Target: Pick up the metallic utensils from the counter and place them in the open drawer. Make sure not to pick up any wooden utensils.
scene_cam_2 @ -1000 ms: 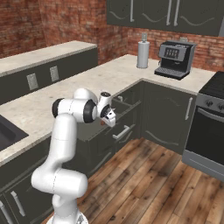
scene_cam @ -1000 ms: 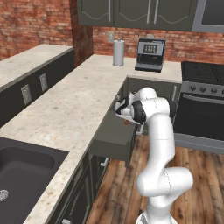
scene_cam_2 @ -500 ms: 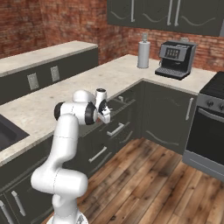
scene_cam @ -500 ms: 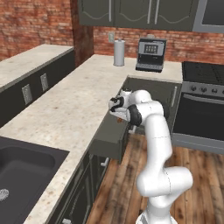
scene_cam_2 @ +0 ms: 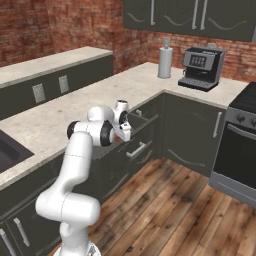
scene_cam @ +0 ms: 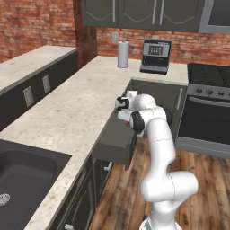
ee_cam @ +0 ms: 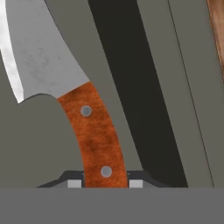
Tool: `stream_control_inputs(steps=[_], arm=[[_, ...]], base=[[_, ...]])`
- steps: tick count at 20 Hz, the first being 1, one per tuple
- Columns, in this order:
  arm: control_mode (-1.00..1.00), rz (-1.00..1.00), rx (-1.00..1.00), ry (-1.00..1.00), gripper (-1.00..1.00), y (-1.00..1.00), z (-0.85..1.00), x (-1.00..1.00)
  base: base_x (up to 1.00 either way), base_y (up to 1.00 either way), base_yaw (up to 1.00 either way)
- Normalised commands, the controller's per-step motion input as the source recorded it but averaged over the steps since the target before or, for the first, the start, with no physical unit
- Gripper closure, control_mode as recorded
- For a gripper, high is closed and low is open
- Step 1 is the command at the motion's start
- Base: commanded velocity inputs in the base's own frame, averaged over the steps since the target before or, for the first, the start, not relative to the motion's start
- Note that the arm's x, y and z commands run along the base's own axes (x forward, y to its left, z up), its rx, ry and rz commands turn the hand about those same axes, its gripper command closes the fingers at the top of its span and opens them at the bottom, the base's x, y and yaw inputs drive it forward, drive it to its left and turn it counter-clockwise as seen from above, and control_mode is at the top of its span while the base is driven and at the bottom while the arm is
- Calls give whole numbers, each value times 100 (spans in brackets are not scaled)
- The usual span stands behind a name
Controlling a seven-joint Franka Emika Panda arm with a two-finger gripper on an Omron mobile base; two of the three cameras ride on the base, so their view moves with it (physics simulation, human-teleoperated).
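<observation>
In the hand view a metallic utensil (ee_cam: 43, 52) with a broad silver-grey blade and a riveted orange-brown handle (ee_cam: 94, 135) runs up from between the finger tips. My gripper (ee_cam: 105, 183) is shut on that handle, and dark grey-green drawer surfaces lie behind it. From the base views, the hand (scene_cam: 122, 104) (scene_cam_2: 121, 120) hangs at the counter's edge over the open drawer (scene_cam: 114, 146) (scene_cam_2: 141, 119). The pale speckled counter (scene_cam: 67, 112) (scene_cam_2: 65, 110) stretches left of it.
A coffee machine (scene_cam: 155, 56) (scene_cam_2: 200, 67) and a grey canister (scene_cam: 122, 54) (scene_cam_2: 165, 57) stand at the counter's far corner. A stove (scene_cam: 209, 108) (scene_cam_2: 245, 145) is to the right and a dark sink (scene_cam: 22, 175) at the near left. The floor below is wood.
The hand has shifted a little upward and toward the counter side of the drawer, with the arm's elbow swinging along. The base has not moved.
</observation>
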Motion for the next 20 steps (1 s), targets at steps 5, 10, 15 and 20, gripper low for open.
stream_control_inputs(steps=[5, 10, 15, 20], arm=[[-100, -4, 3, 12, 100, -100, -47, -32], [-100, -1, 3, 9, 100, -100, -39, -42], [-100, 0, 2, 2, 100, -96, -26, -40], [-100, 0, 0, 0, 100, -50, -4, -14]], base=[[0, 0, 0], [0, 0, 0], [0, 0, 0], [0, 0, 0]])
